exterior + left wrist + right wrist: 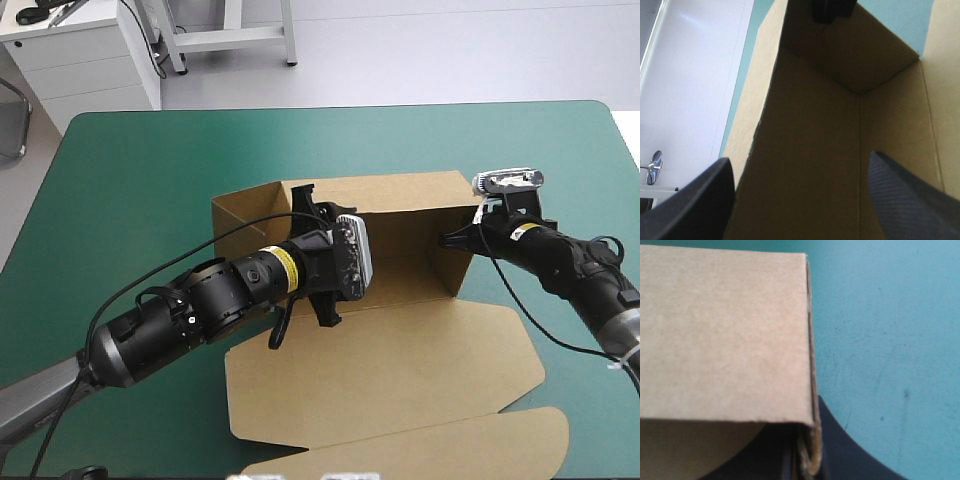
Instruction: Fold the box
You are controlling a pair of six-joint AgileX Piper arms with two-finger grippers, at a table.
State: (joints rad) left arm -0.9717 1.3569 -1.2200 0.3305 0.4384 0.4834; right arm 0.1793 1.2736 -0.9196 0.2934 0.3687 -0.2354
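At mid-frame, right pincer (450,238) clamps a wall of the box (400,225), seemingly to hold it upright; left pincer (308,205), fingers apart, hovers above the open box.

Teal-green table cover (130,180) — flat, smooth, with a few faint scratches

Left arm (180,320) enters from near left, forearm stretched diagonally forward. Left gripper (308,205) aims rightward, over box, fingers (700,200) spread wide apart. Right arm (575,265) enters from right, bent, wrist low. Right gripper (458,238) aims leftward, fingers (840,450) pinched almost together on upright end wall of box (400,215).
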